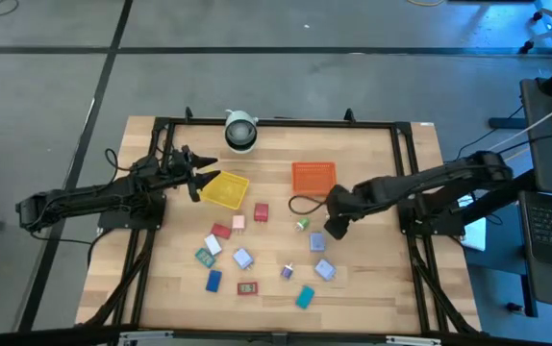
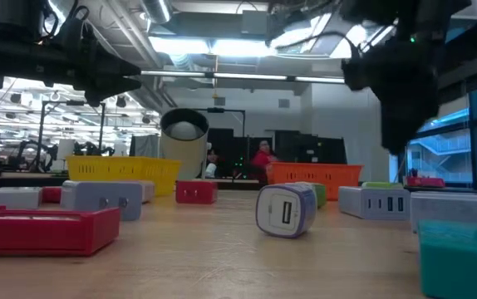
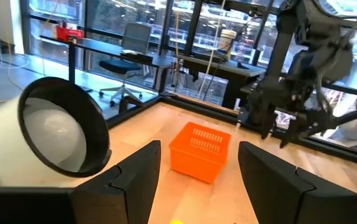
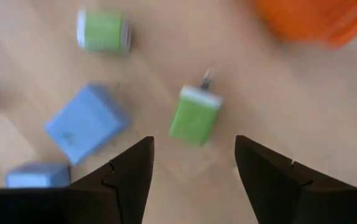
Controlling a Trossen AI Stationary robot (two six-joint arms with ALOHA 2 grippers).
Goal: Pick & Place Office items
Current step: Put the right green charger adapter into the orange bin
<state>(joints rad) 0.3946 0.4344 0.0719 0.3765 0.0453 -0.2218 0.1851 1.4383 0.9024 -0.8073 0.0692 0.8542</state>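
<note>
The office items are small blocky pieces scattered on the table's near half: red [image 1: 261,212], pink [image 1: 238,223], blue [image 1: 213,281], teal [image 1: 304,297], light blue [image 1: 325,270] and others. My right gripper [image 1: 335,231] hovers open above the table beside the orange tray [image 1: 313,178]. Its wrist view shows its fingers [image 4: 194,142] standing on either side of a green piece [image 4: 194,115], well above it. That piece lies flat on the wood near a light blue block [image 4: 85,121]. My left gripper [image 1: 197,183] is open at the yellow tray's [image 1: 226,189] left edge and holds nothing.
A white cylinder with a black rim [image 1: 240,132] stands near the far edge. A dark cord loop [image 1: 304,204] hangs from my right gripper in front of the orange tray. A black frame [image 1: 276,123] borders the table. In the low view a purple-white cube [image 2: 287,209] sits mid-table.
</note>
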